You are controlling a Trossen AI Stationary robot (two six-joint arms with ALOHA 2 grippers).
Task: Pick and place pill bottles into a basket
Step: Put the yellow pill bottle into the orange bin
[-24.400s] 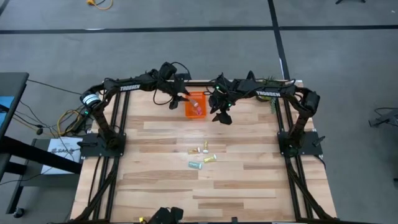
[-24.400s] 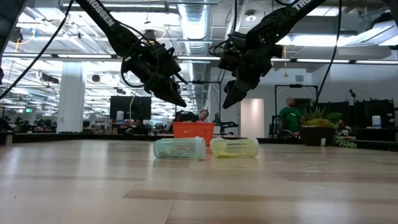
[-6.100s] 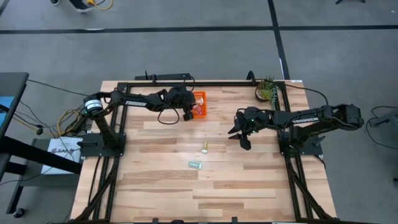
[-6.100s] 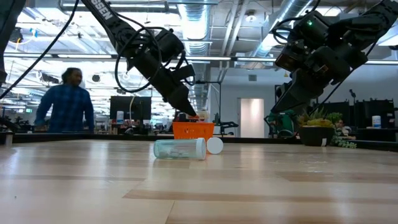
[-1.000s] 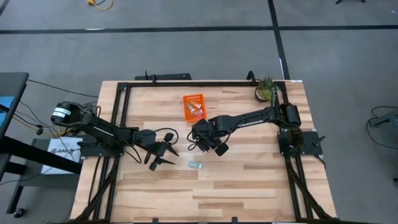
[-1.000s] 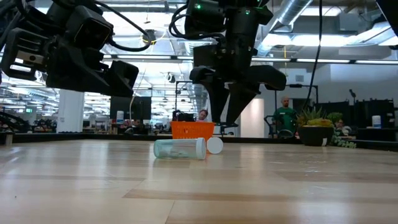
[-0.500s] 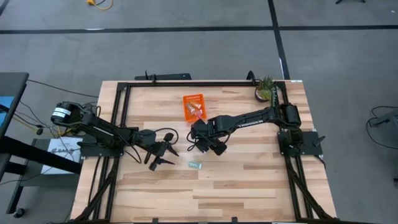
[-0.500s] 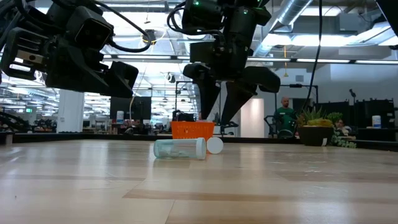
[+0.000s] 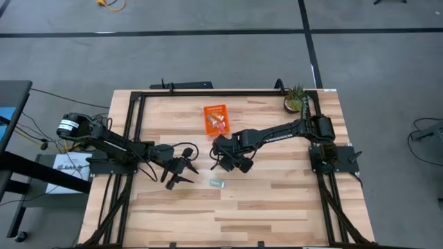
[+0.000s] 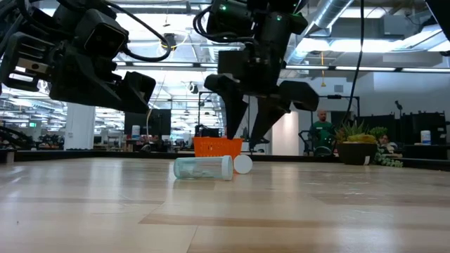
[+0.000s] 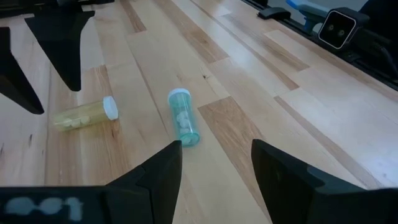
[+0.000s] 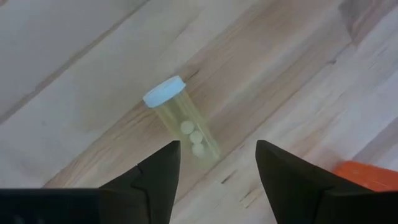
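Observation:
Two pill bottles lie on their sides on the wooden table. A yellowish bottle (image 12: 185,127) with a pale cap (image 12: 164,91) is below my right gripper (image 12: 217,163), which is open and hovers over it with one finger on either side, not touching. It also shows in the left wrist view (image 11: 84,114). A teal bottle (image 11: 184,124) lies nearer the table's front edge (image 9: 218,183). My left gripper (image 9: 181,173) is open and empty, left of the teal bottle. The orange basket (image 9: 216,119) stands toward the far edge and holds several bottles.
A small potted plant (image 9: 296,99) stands at the far right corner. Black frame rails (image 9: 208,93) run along the far edge and both sides of the table. People show in the room beyond the table in the low view (image 10: 323,130).
My right gripper has shifted a little toward the table's front edge and settled over the yellowish bottle, staying open. The bottles still on the table have not moved.

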